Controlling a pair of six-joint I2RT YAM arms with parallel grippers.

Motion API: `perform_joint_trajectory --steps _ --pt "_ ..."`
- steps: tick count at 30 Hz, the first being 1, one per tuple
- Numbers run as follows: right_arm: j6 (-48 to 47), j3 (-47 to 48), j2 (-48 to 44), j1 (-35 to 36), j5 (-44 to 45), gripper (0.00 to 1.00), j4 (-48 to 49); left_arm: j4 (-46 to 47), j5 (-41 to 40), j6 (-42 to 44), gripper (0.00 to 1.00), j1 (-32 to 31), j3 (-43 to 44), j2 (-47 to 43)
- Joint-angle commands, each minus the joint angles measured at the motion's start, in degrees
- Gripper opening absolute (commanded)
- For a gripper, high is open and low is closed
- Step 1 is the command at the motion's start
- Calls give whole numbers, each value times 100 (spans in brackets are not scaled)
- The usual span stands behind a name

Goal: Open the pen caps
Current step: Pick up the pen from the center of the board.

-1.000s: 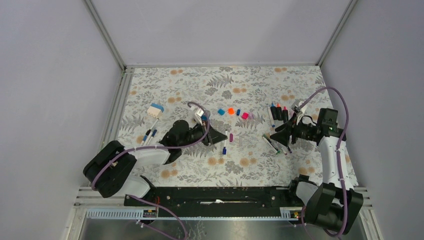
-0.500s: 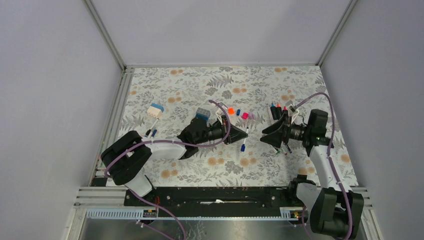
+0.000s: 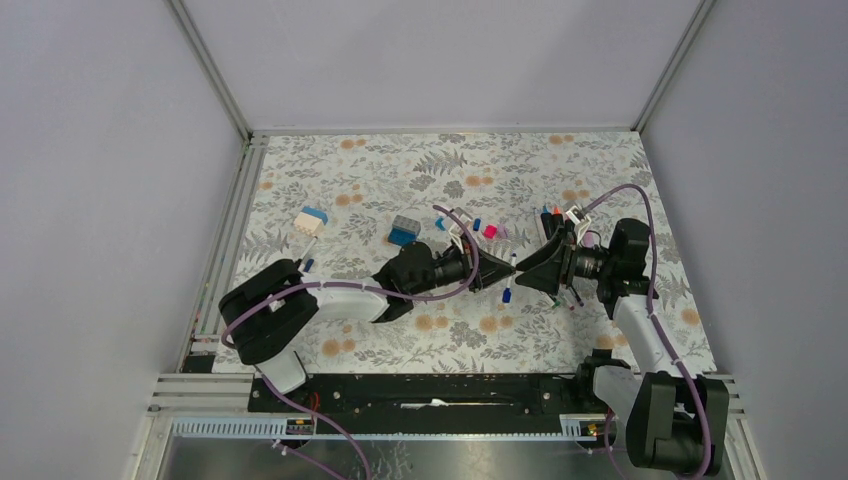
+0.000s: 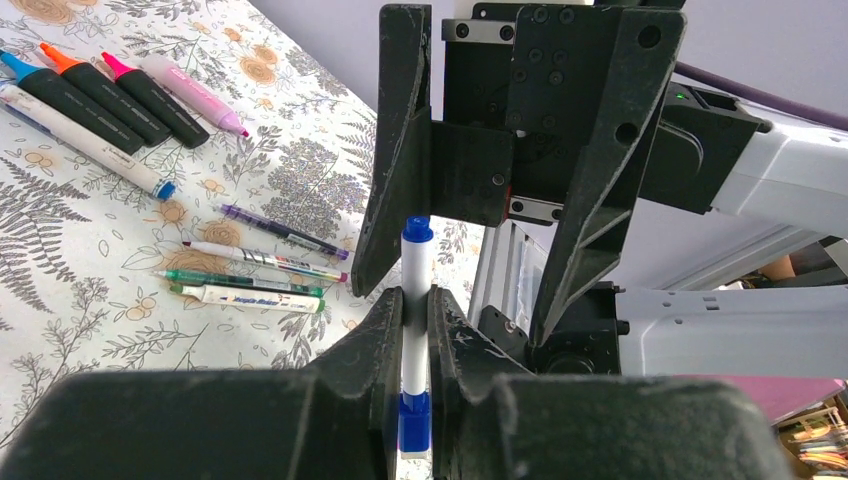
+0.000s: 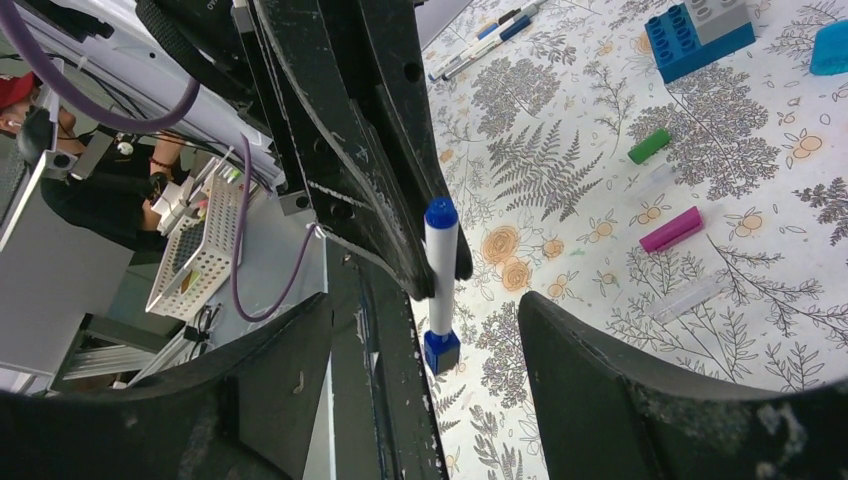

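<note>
My left gripper is shut on the white barrel of a pen, held upright above the mat. The pen has a rounded blue top end and a squarish blue pen cap at its lower end. My right gripper faces the left one tip to tip. It is open, with its fingers standing either side of the pen without touching it. Loose pen caps lie on the mat: a green one, a magenta one and a pink one.
Uncapped markers and thin pens lie on the mat's right side, under the right arm. A blue-and-grey block sits behind the left arm. A white-and-blue block and two more pens lie at the left.
My left arm has carried the pen rightward to mid-table. My right gripper has swung left to meet it and has opened wider.
</note>
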Motion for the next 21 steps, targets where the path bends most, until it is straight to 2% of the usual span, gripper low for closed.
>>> perform_joint_trajectory --steps 1,12,21 --pt "274 117 -75 59 -123 74 366 386 -259 140 0 -97 349 80" --pt "1089 263 -253 -52 137 75 817 268 -184 302 0 -241 313 95" --pt "1207 227 -171 -55 407 70 890 294 -167 291 0 -370 419 176"
